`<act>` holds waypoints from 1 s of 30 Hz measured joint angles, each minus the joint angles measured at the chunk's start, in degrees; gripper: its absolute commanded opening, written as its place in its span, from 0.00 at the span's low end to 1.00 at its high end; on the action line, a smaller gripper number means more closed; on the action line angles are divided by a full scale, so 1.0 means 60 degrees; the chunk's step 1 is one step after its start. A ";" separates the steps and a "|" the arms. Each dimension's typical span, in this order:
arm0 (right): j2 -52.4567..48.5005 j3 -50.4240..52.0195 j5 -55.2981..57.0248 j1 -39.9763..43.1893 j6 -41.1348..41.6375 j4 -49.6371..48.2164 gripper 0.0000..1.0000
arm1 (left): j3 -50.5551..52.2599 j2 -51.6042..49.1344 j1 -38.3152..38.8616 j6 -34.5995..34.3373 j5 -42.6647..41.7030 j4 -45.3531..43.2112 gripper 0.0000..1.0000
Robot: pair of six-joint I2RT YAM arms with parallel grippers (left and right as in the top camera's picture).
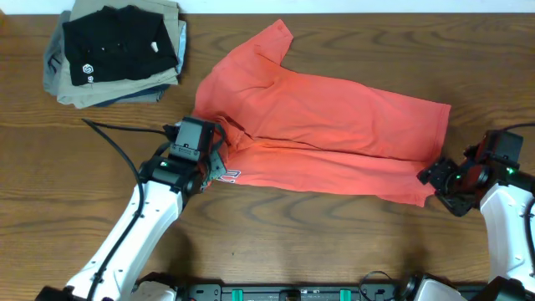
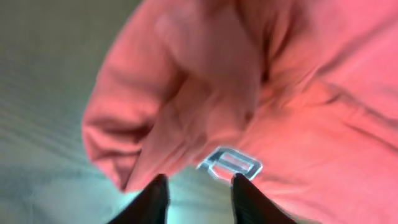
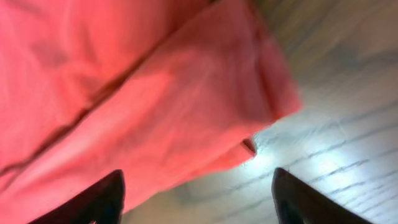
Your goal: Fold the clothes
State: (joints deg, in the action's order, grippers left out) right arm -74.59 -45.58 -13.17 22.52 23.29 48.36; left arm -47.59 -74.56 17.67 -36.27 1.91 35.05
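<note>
Coral T-shirt (image 1: 334,134) lay half-folded on table (image 1: 276,242). Light, limp cotton; I judged it would sag and bunch. My left gripper (image 2: 198,182) was apart, empty, by lettered fold. My right gripper (image 3: 198,177) was wide apart, empty, at hem corner. Best pinch: doubled edges.

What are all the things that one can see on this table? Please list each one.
T-shirt: 1, coral red with white lettering, lying across the table's middle
black shirt: 1, black with small white logo, folded, top of the far left pile
folded garments: number unclear, grey and khaki, under the black shirt
table: 1, brown wood
cables: at least 2, black, one beside each arm
left arm: 1, white
right arm: 1, white
left claw: 1, dark, open, at the T-shirt's left end
right claw: 1, dark, open, at the T-shirt's right corner
</note>
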 measured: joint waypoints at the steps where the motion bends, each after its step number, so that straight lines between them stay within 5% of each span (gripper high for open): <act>1: 0.0000 0.0000 -0.0073 -0.0033 -0.0058 0.0036 0.59 | 0.0000 -0.0098 0.0000 0.0040 -0.0109 0.0087 0.24; 7: 0.0000 0.0000 -0.0386 -0.0372 -0.0350 0.0084 0.55 | 0.0000 -0.1545 0.0000 0.0568 -0.1279 -0.0076 0.24; 10: 0.0000 0.0000 -0.0423 -0.0503 -0.0372 0.0109 0.55 | 0.0000 -0.1989 0.0000 0.0885 -0.1468 -0.0175 0.41; 12: 0.0000 0.0000 -0.0452 -0.0616 -0.0408 0.0117 0.55 | 0.0000 -0.2218 0.0000 0.1198 -0.1486 -0.0291 0.42; 30: 0.0000 0.0000 -0.0495 -0.0769 -0.0466 0.0124 0.56 | 0.0000 -0.2288 -0.0361 0.2055 0.0729 -0.1122 0.44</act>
State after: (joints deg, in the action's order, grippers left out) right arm -74.59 -45.58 -16.14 17.91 20.49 49.10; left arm -47.59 -88.29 15.51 -23.94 6.28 28.32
